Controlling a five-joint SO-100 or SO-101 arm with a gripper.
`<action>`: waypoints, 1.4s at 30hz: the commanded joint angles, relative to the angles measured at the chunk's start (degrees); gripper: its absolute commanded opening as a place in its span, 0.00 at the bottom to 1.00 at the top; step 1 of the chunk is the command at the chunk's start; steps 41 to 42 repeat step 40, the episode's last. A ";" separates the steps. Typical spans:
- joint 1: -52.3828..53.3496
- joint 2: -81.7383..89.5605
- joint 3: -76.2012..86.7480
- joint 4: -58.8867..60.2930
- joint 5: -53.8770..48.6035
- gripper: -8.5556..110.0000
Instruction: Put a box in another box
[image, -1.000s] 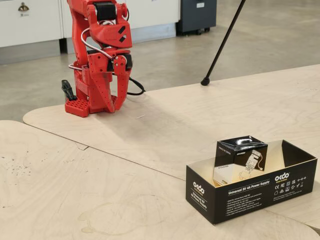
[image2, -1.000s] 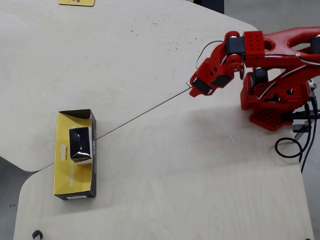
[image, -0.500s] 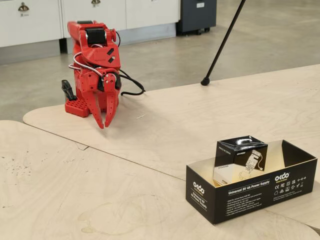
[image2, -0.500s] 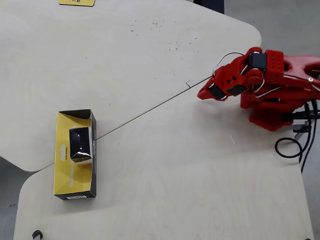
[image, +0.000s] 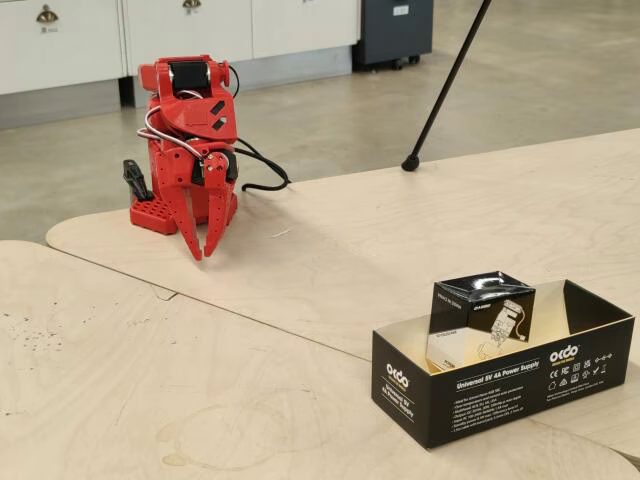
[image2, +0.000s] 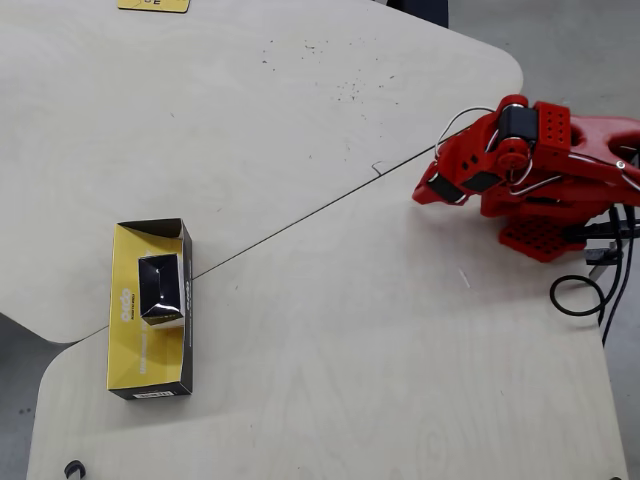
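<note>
The jaws are pointing down at the upper left of the fixed view, slightly parted and gripping nothing. The small box is sitting inside the long black box at the lower right, its base hidden by the wall; overhead, the arm is hiding its own fingertips.

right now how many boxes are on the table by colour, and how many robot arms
black-and-white box: 1, standing inside the long one
black box: 1, long and low, open on top
red arm: 1, folded near its base, gripper empty and pointing down at the table
total: 3
</note>
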 joint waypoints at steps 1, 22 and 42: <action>-0.44 0.09 -0.26 1.76 -1.14 0.07; 3.78 0.09 -0.26 2.55 -3.34 0.07; 3.69 0.09 -0.26 2.55 -3.34 0.07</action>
